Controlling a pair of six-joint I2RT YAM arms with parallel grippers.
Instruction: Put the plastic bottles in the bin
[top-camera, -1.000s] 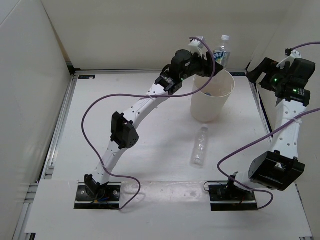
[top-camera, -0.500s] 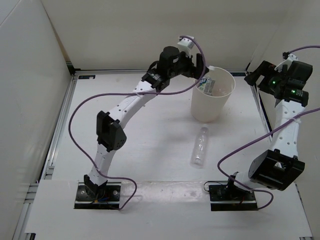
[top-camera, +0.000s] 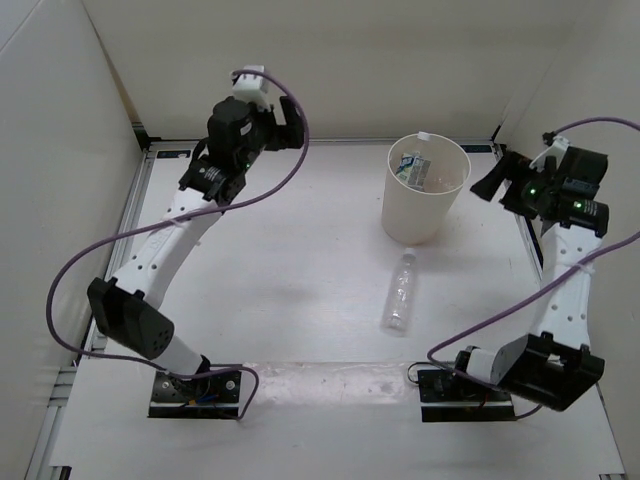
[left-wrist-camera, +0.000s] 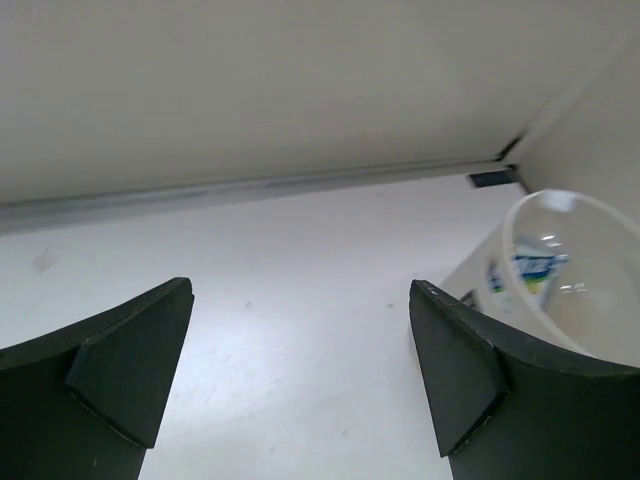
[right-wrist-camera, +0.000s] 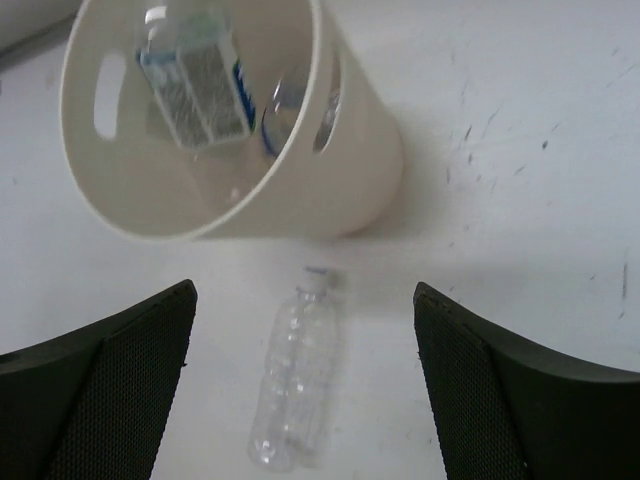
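The white tabletop (top-camera: 300, 260) carries the cream-white bin (top-camera: 415, 215), upright toward its far right, and a plain clear bottle (top-camera: 401, 292) lying near it, cap toward the bin.

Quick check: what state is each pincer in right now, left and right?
Left pincer: open, holding nothing.
Right pincer: open, holding nothing.

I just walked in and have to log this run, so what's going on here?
Two robot arms are putting plastic bottles in the bin. A labelled bottle lies inside it; a clear bottle lies on the table in front of it. Both arms are empty: the left pincer hangs open to the left of the bin, the right pincer open, facing the clear bottle.
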